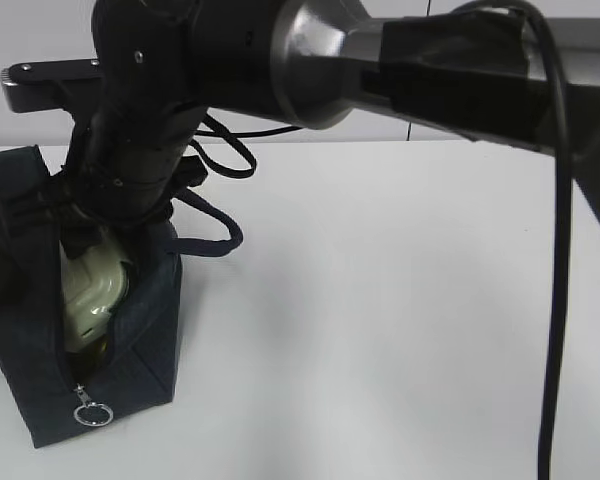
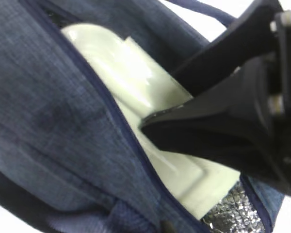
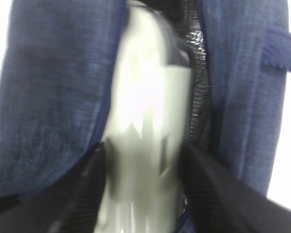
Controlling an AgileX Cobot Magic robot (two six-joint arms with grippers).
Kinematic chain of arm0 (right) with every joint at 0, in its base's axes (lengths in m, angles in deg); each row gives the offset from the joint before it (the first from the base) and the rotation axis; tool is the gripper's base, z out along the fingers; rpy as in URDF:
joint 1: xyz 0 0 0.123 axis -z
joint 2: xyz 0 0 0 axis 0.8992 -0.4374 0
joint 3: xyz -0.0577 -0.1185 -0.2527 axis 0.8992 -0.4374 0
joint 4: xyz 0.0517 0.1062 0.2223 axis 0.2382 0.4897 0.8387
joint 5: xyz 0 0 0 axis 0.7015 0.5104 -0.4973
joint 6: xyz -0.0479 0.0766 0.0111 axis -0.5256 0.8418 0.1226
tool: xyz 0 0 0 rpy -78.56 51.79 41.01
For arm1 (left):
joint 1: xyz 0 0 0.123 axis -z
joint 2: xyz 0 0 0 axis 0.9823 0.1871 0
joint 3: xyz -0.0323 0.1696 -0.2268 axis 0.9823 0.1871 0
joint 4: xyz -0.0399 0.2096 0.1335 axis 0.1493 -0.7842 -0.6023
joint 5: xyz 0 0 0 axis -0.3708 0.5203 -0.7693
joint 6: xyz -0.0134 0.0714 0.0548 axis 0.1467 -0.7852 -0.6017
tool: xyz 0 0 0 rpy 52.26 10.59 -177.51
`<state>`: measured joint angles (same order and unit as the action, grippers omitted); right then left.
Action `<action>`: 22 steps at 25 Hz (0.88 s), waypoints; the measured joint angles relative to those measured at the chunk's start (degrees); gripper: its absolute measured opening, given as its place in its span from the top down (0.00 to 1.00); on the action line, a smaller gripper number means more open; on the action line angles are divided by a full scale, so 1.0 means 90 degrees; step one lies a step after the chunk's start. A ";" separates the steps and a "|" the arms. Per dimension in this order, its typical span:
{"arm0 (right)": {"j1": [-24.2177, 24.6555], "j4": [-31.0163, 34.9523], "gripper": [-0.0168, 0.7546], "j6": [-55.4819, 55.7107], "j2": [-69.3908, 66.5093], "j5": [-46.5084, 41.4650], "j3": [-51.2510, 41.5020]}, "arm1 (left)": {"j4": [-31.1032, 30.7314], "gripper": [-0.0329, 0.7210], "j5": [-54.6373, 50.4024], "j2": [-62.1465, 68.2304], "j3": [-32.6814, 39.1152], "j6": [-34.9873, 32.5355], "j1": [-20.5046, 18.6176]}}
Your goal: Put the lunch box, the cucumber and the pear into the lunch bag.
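The zipper ring [image 1: 93, 413] hangs at the front foot of the bag [image 1: 140, 340], which stands upright on the counter [image 1: 400, 300] with its zip open. The lunch box [image 1: 90, 290] sits in that gap, green lid outward, partly down between the navy walls. The silvery lining [image 2: 233, 213] shows just beneath it.

The right end effector [image 3: 143, 150] reaches in from above with a finger on either side of the box. The blur hides whether they press it or stand just clear. The left end effector is closed, and what it pinches, if anything, does not show.

I judge the first item to be nearly stowed. Neither cucumber nor pear is visible, on the counter or in the bag, so their status is unknown. The counter beyond the handles [image 1: 215, 235] shows only cable.
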<state>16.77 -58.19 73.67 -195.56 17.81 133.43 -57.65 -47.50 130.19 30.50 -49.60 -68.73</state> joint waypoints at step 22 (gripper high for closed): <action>0.0230 -0.0790 0.37 -0.0089 0.0321 -0.0031 0.0064 | -0.0007 0.96 0.0000 0.0005 0.0000 0.0000 0.0000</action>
<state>18.84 -65.30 72.87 -192.67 17.53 134.01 -57.71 -47.50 130.24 30.50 -49.60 -68.73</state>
